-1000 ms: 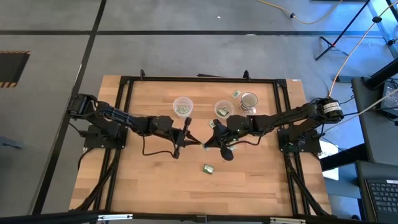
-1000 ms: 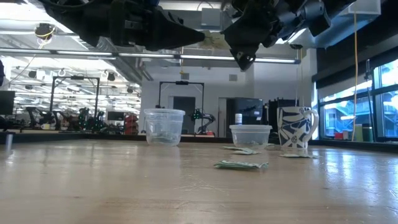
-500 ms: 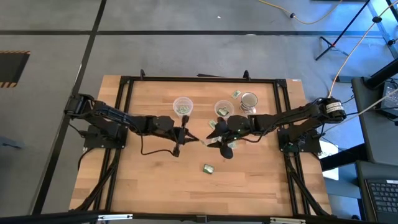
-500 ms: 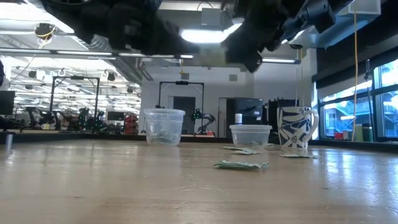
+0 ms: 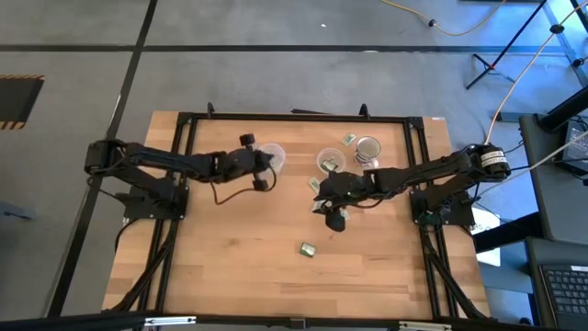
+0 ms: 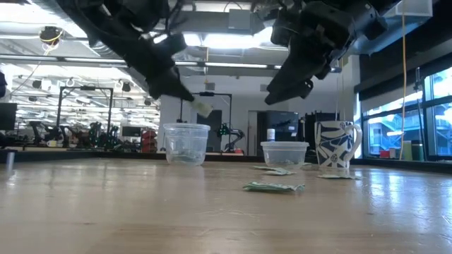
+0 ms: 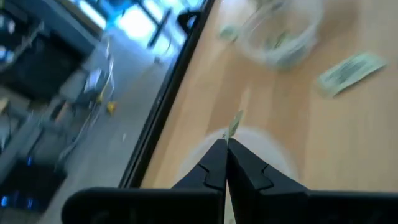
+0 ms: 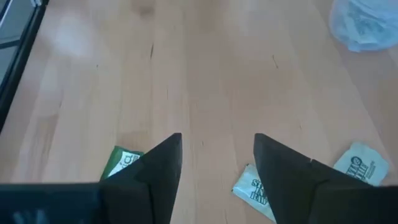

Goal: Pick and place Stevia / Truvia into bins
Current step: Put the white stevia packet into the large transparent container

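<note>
My left gripper (image 6: 201, 107) hangs shut on a small green-and-white Stevia sachet (image 7: 235, 124) just above the left clear cup (image 5: 271, 158), seen also in the low view as the left cup (image 6: 186, 143). My right gripper (image 8: 217, 155) stands open above the table's middle, right gripper (image 5: 331, 208), touching nothing. Under it lie three loose sachets (image 8: 121, 163), (image 8: 252, 186), (image 8: 354, 163). Another sachet (image 5: 306, 247) rests flat nearer the front. The right cup (image 5: 329, 162) stands on the table beside the left one. My left gripper pinches one end of the sachet (image 7: 232, 132) between its two fingertips. The fingers slant down toward the right. The sachet sticks out past the tips, lifted clear, over the cup's mouth.
A blue-and-white mug (image 5: 367, 149) stands right of the right cup, with a sachet (image 5: 349, 139) lying beyond it. A black frame (image 5: 294, 117) runs round the table's edges. Bare wood lies toward the near edge.
The two grippers met tip to tip at the table's middle with a sachet between them. My left gripper has since swung left and toward the far edge with that sachet, to above the left cup. My right gripper has drawn back toward the right.
</note>
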You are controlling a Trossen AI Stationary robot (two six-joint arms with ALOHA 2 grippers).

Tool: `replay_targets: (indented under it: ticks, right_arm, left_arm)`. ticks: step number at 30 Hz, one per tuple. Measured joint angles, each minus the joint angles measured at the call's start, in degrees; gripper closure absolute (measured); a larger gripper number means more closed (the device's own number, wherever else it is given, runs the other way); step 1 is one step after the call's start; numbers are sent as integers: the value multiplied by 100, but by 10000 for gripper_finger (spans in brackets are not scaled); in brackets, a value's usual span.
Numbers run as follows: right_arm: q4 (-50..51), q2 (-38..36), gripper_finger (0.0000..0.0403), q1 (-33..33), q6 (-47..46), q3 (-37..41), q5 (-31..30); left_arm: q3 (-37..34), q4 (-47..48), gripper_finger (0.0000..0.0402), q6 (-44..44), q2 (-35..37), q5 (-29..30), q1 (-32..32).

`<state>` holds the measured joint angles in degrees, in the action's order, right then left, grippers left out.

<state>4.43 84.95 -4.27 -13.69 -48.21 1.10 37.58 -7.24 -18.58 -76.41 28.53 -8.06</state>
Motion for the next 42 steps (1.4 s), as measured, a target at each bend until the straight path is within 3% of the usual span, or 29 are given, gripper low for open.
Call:
replay_targets:
  ticks: [6, 10, 13, 18, 22, 29, 42]
  right_arm:
    - [70, 1, 202, 4, 50, 0, -95]
    - [186, 0, 202, 4, 1, 0, -1148]
    - [198, 2, 202, 12, -64, 0, -1508]
    - [196, 2, 202, 1, -99, 0, -1518]
    - [194, 115, 202, 6, -105, 0, -1904]
    - [40, 724, 202, 144, -526, 0, -2103]
    - [-85, 1731, 253, 584, -862, 0, -2038]
  left_arm:
    - [-2, 515, 400, 176, -30, -332, -431]
    - [-2, 545, 397, 302, -30, -724, -554]
    - [-2, 577, 397, 301, -30, -883, -590]
    - [-2, 649, 395, 298, -30, -895, -596]
    - [-2, 730, 382, 300, -30, -787, -594]
    - [-2, 759, 352, 545, -30, -766, -594]
    - [-2, 736, 349, 587, -30, -773, -592]
